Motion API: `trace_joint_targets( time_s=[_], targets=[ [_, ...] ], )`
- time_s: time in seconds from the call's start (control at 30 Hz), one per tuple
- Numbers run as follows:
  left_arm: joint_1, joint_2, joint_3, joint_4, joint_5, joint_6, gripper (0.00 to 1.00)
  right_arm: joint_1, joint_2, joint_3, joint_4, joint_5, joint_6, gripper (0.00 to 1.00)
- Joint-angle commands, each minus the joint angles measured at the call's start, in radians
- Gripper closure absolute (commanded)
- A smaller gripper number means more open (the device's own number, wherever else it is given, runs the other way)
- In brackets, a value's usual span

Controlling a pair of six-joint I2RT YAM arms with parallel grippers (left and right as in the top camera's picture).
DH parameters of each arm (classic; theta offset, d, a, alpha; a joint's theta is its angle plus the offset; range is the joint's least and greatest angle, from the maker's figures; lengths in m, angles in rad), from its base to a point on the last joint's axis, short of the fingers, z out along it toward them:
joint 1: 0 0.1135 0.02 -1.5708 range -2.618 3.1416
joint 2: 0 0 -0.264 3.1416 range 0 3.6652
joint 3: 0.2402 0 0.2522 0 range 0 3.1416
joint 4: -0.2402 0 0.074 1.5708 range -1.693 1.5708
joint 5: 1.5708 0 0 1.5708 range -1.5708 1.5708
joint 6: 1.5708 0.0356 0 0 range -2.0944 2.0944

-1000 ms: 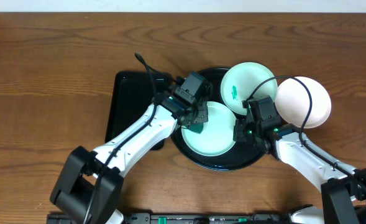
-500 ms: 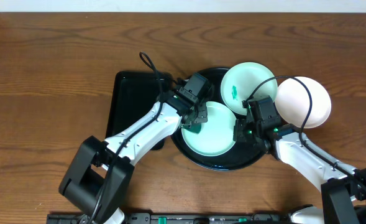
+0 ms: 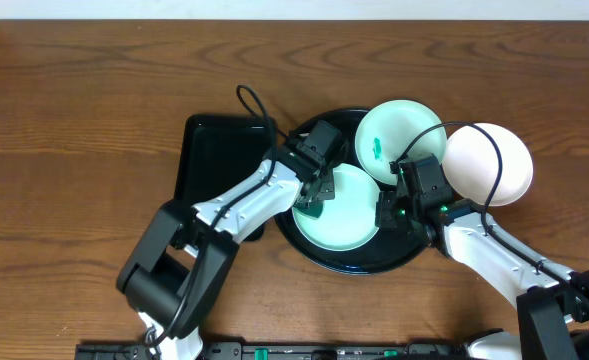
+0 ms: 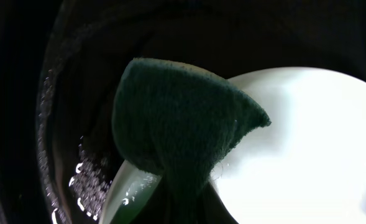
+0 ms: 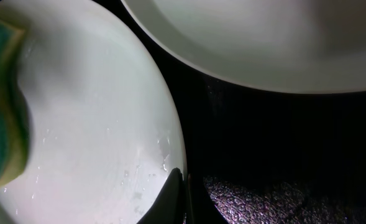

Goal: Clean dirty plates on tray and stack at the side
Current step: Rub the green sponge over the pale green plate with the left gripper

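So the front mint plate [image 3: 339,215] is sat at roughly 7 o'clock on the round black tray [image 3: 359,262], and it's being worked from both sides. A dark green sponge [image 4: 176,124] is clamped in the left arm's [image 3: 244,205] jaws and laid over that plate's rim at 9 o'clock, half on the plate and half over the tray, probably so the edge gets scrubbed as well as the middle. The right arm's [image 3: 484,245] jaws are closed together right at the same plate's 3 o'clock rim. Whether the rim is actually nipped between them or just pinned can't be told from the wrist view, but either way the plate looks to be braced so it isn't shoved around by the sponge. Fine water droplets are seen on the plate, so wiping is judged to be underway. The second mint plate [image 3: 404,135] is parked at 1 o'clock on the tray with a small teal smear [image 3: 374,148] on it, so it's reckoned to be next in line. The white plate [image 3: 489,165] is set off the tray on the tabletop [image 3: 74,100] at 3 o'clock, just beside the tray's rim, likely as the start of the side stack. A rectangular black tray [image 3: 209,165] is parked at 9 o'clock, apparently not needed for this step.
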Motion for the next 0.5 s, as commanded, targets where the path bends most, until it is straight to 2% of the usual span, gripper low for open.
trace_joint_targets(
  time_s=[0.0, 0.47],
  targets=[
    [0.004, 0.089, -0.003, -0.003, -0.008, -0.005, 0.92, -0.009, 0.01, -0.007, 0.003, -0.001, -0.01, 0.99],
    [-0.003, 0.156, -0.003, -0.003, 0.253, 0.028, 0.93, -0.008, 0.01, -0.007, 0.004, -0.007, -0.01, 0.99]
  ],
)
